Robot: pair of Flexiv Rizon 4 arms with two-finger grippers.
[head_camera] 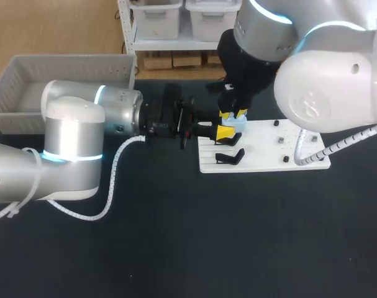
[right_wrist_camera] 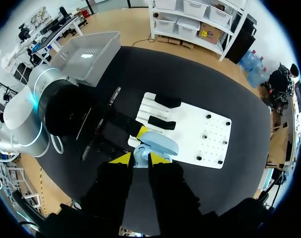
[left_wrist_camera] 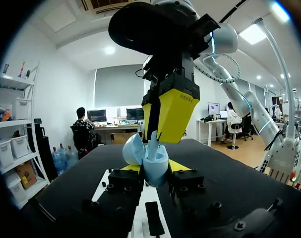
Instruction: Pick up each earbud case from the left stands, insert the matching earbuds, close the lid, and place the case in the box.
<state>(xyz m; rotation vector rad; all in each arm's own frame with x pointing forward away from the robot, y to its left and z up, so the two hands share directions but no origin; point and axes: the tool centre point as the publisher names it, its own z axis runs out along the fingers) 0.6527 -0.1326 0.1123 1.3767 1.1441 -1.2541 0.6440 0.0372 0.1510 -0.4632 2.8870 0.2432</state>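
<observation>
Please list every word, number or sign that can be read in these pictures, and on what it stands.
Small dark print on the yellow fingertip of the right gripper: too small to read.
Raised mark on the right arm's white shell: too blurred to read.
No other print is legible.

Pale blue earbud case (left_wrist_camera: 155, 166); white stand board (head_camera: 269, 158); grey box (head_camera: 70, 60); black table (head_camera: 207, 242).

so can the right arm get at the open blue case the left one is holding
Likely yes: the right end effector, pinching an earbud, sits directly above the case held in the left end effector, lid tipped aside, nothing between.
</observation>
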